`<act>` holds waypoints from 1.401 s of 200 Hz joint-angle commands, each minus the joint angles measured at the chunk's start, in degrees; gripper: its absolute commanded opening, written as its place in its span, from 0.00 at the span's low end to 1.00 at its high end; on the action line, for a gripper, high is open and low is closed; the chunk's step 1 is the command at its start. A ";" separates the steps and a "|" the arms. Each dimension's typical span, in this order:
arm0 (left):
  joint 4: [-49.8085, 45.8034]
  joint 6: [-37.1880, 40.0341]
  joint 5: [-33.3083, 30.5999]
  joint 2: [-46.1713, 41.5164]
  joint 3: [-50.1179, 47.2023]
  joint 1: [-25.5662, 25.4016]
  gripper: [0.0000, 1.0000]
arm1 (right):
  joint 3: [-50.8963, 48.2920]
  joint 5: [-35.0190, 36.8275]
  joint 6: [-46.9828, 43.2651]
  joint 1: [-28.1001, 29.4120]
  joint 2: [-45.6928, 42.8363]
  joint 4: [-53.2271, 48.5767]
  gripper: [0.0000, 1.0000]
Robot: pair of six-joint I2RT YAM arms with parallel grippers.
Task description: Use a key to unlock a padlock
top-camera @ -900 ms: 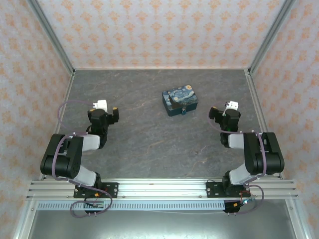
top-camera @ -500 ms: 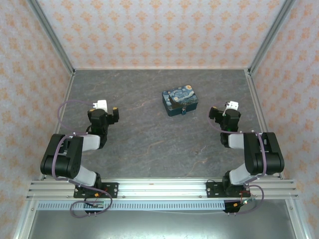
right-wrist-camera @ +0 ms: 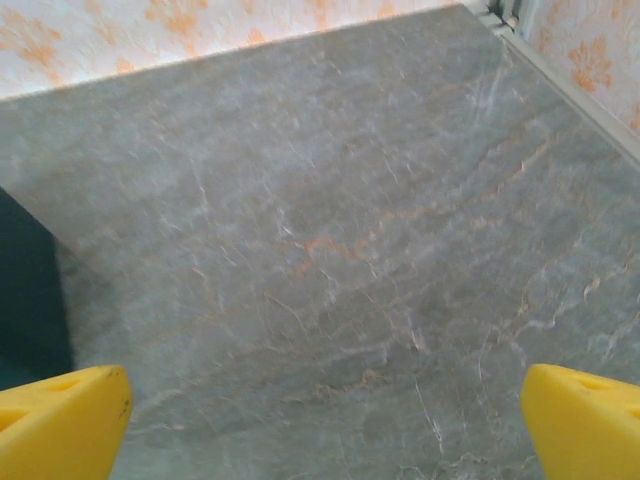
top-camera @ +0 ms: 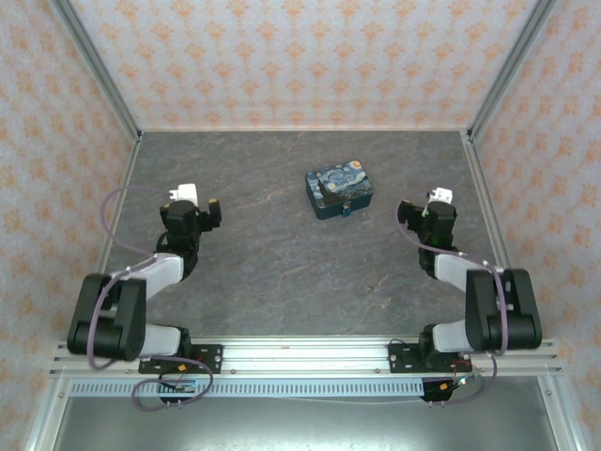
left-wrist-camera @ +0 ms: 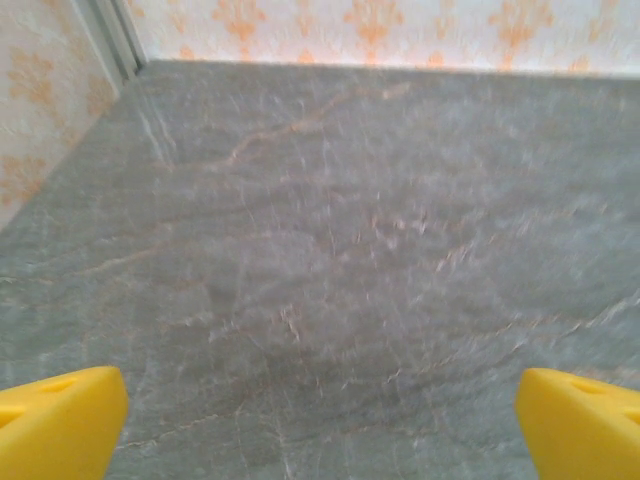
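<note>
A blue-and-yellow swirl-printed tin point(top-camera: 339, 191) lies mid-table, and the tiny padlock point(top-camera: 346, 211) hangs at its near side. The key is hidden or too small to tell. My left gripper point(top-camera: 199, 201) hovers over the left part of the table, well away from the tin. In its wrist view the left gripper point(left-wrist-camera: 320, 425) is open, its yellow fingertips point(left-wrist-camera: 60, 420) far apart over bare stone. My right gripper point(top-camera: 430, 205) is to the right of the tin. The right gripper point(right-wrist-camera: 320, 425) is open too, with nothing between its fingertips point(right-wrist-camera: 585, 420). The tin's dark side point(right-wrist-camera: 25, 290) sits at the left edge.
The grey marbled table point(top-camera: 282, 263) is walled by patterned panels with metal posts point(top-camera: 103, 75) at the back corners. An aluminium rail point(top-camera: 300, 357) carrying both arm bases runs along the near edge.
Both arms have stretched out a little. The left wrist shifted up and left, the right wrist moved slightly up and right. The tin and padlock stayed put.
</note>
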 commanded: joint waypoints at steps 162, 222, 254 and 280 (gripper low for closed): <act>-25.24 -40.59 17.22 -11.21 5.77 -17.17 1.00 | 12.80 -10.87 32.90 23.74 -9.21 -71.71 0.63; -24.18 -39.37 19.10 -6.53 8.29 -17.95 1.00 | 19.65 -9.19 29.82 31.55 6.09 -76.08 0.50; -24.31 -39.29 18.86 -6.32 8.60 -18.06 1.00 | 21.90 -8.17 28.96 32.83 11.75 -76.73 0.45; -25.19 -39.04 18.62 -6.56 8.77 -18.06 1.00 | 22.85 -7.66 28.24 32.94 14.19 -76.90 0.41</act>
